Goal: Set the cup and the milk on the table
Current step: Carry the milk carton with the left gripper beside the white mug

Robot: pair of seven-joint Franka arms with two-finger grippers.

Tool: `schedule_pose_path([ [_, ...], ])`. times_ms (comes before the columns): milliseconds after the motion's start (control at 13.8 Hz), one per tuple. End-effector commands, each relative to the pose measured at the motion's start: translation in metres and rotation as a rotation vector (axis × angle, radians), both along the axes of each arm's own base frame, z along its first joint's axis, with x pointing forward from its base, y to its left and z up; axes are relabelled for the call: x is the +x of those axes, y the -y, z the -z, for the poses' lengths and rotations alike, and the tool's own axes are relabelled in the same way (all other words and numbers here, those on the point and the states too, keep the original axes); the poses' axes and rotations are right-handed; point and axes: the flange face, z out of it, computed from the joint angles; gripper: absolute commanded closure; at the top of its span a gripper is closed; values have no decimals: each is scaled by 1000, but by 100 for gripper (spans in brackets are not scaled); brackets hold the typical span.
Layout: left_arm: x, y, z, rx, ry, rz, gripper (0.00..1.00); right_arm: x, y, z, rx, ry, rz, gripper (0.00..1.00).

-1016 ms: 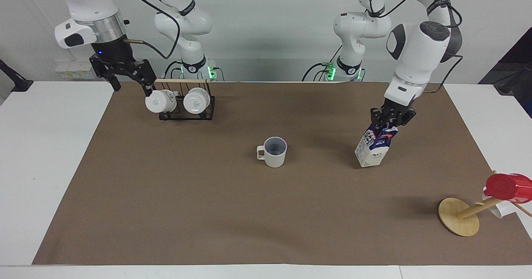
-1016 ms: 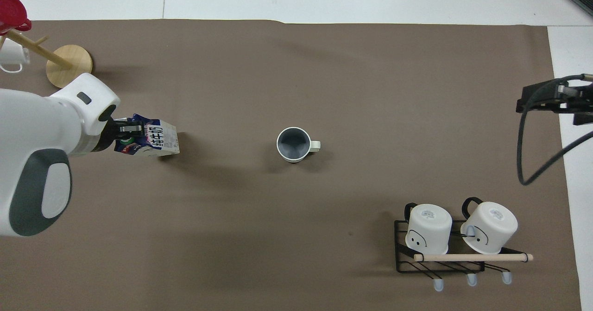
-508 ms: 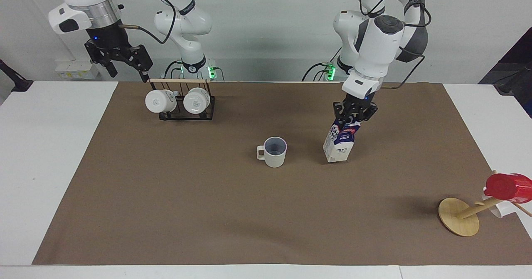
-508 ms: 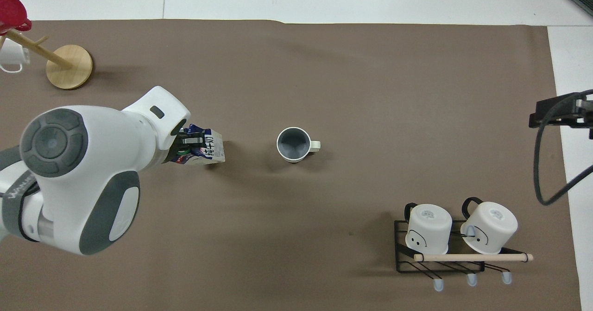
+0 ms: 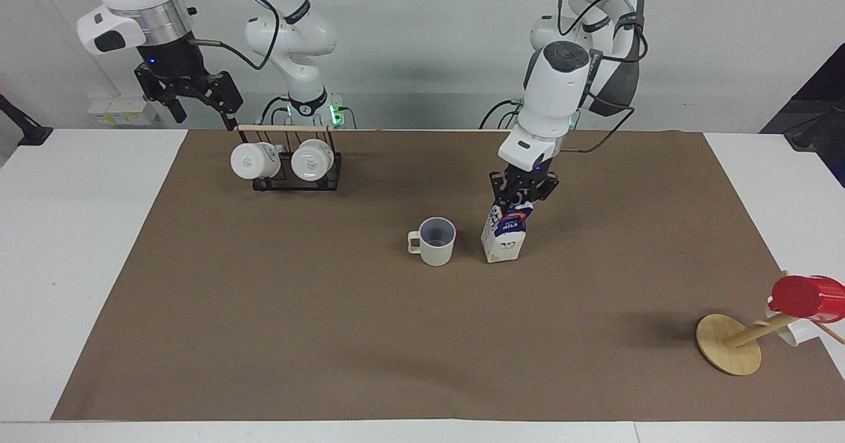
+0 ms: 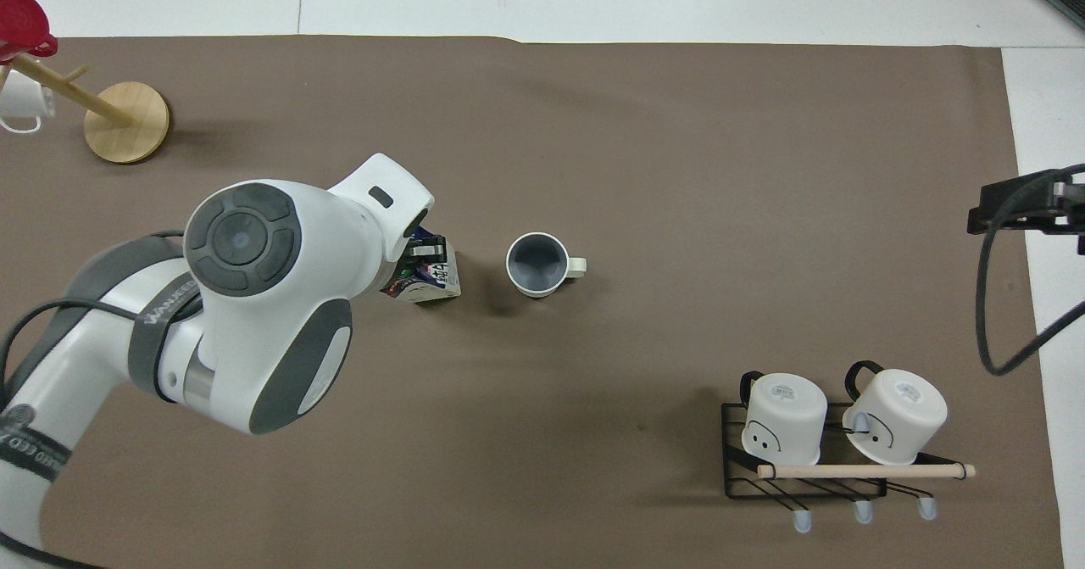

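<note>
The off-white cup (image 5: 437, 241) with a grey-blue inside stands upright in the middle of the brown paper of the table (image 5: 297, 324); it also shows in the overhead view (image 6: 537, 265). My left gripper (image 5: 521, 195) is shut on the top of the milk (image 5: 505, 235), a blue and white carton. It holds the milk slightly tilted, close beside the cup toward the left arm's end. I cannot tell whether its base touches the paper. In the overhead view the left arm hides part of the milk (image 6: 432, 279). My right gripper (image 5: 201, 109) is open and empty, raised over the mug rack's end.
A black wire rack (image 5: 290, 166) with two glossy white mugs stands near the robots at the right arm's end. An upright wooden mug stand (image 5: 729, 344) with a shiny red cup (image 5: 805, 296) is at the left arm's end, far from the robots.
My left gripper has carried the milk along the table toward the cup, from the left arm's end to right beside it. My right gripper rose above the rack and then stayed still.
</note>
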Motion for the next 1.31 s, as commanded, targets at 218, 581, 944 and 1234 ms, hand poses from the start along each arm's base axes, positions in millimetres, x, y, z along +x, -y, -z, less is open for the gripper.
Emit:
schedule_pose_path([
  [218,6,2,-5,23,8,-10,32,-2,2,-1,21,1,-13,0],
  [581,9,-3,-27,34,-5,-8,0,-2,2,-1,23,1,-13,0],
  [944,20,-68,-101,72,-82,44,0,-2,2,-1,21,1,-13,0],
  [1234,26,-147,-119,65,-125,99,0,-3,2,-1,23,-2,-16,0],
])
